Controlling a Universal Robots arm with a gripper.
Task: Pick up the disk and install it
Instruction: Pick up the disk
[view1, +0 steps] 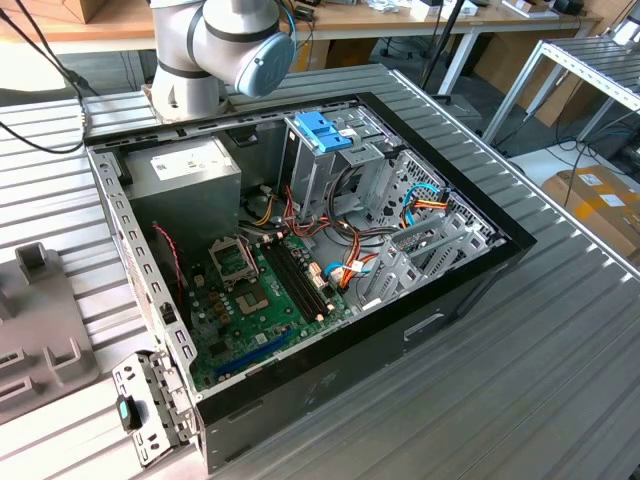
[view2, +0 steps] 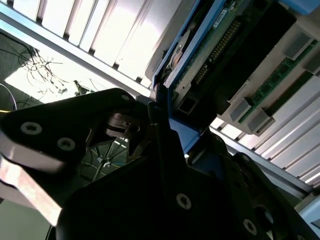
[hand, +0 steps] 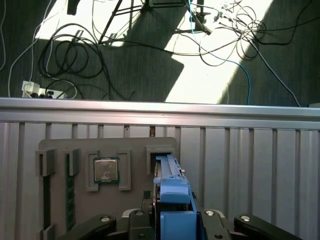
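In the first wrist view the disk (hand: 169, 176) stands on edge, blue rail uppermost, with its far end in a slot of a grey holder (hand: 135, 145). My gripper (hand: 175, 216) straddles the near end, black fingers (hand: 102, 222) on either side. The second wrist view shows the disk (view2: 210, 47) from close by, with its green circuit board and blue rail. There the gripper (view2: 162, 125) is shut on the disk's edge, a black finger (view2: 95, 112) pressing against the rail. The open computer case (view1: 350, 345) lies on the table in the exterior view.
The holder also carries a processor chip (hand: 106, 170) and memory sticks (hand: 70, 192). Beyond the ribbed table edge (hand: 160, 112), cables lie on the floor. Inside the case are a motherboard (view1: 255, 300), a grey power box (view1: 190, 170) and a metal cage with a blue top (view1: 325, 130).
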